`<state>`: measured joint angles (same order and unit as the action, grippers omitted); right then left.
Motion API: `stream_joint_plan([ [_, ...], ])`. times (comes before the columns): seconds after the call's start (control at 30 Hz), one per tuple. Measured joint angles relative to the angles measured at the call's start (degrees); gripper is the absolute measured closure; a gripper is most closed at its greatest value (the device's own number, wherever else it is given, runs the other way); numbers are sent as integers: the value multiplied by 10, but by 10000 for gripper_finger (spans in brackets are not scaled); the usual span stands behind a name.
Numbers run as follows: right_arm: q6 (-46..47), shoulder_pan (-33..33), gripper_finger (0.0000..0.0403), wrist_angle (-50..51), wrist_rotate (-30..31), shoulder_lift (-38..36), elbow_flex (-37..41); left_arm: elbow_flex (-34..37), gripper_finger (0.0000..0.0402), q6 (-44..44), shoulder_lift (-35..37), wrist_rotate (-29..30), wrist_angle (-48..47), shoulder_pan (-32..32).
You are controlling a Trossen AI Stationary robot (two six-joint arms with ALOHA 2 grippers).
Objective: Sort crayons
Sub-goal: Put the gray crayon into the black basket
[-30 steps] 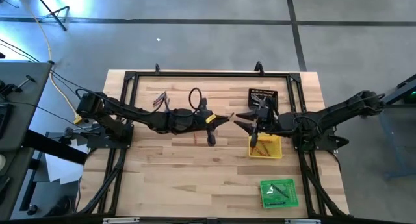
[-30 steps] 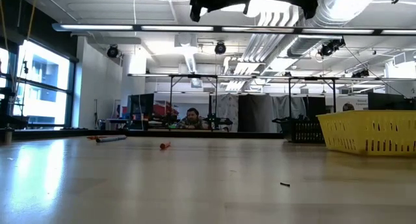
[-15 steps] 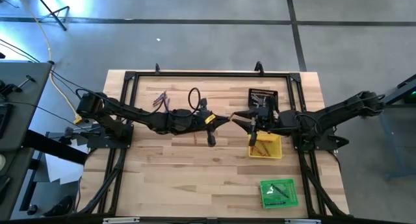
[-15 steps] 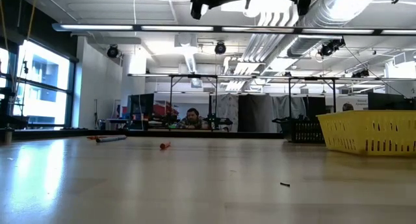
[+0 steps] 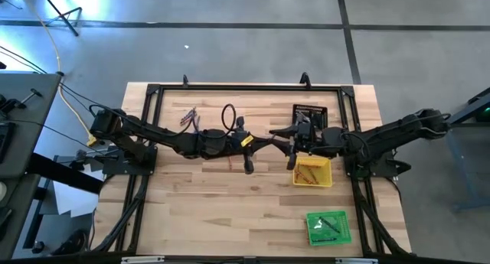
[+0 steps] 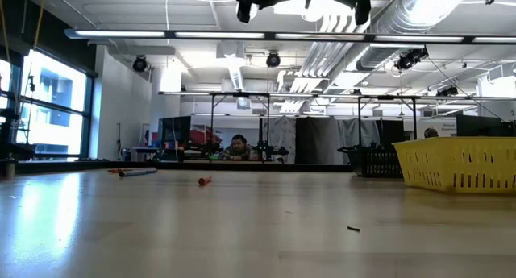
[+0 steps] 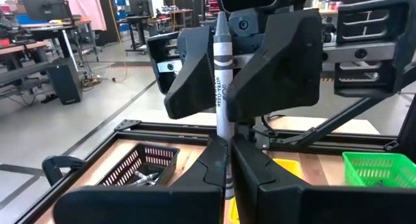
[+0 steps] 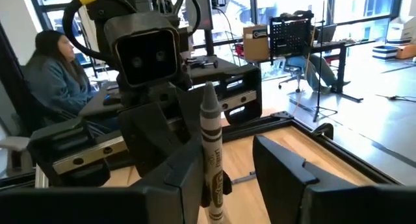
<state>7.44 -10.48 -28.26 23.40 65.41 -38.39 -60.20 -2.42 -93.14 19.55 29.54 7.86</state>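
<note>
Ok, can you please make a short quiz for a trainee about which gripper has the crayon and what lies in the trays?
1. True or false: the left gripper is shut on a grey crayon, held up above the table.
2. Which tray holds the orange-red crayons? A) the black tray B) the yellow tray C) the green tray
3. Fill the gap: the right gripper meets the left gripper in mid-air, with its fingers ____ on either side of the grey crayon.

Key: 1 true; 2 B; 3 open.
</note>
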Motion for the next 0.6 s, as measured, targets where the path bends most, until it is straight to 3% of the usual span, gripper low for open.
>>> stream_joint_plan([
  [0.13,0,0,309,-3,-1,0,0,0,401,-2,0,2,0,0],
  [0.3,-1,0,387,-4,-3,0,0,0,401,-2,0,4,0,0],
  [0.6,-6,0,396,-5,7,0,0,0,375,7,0,33,3,1],
])
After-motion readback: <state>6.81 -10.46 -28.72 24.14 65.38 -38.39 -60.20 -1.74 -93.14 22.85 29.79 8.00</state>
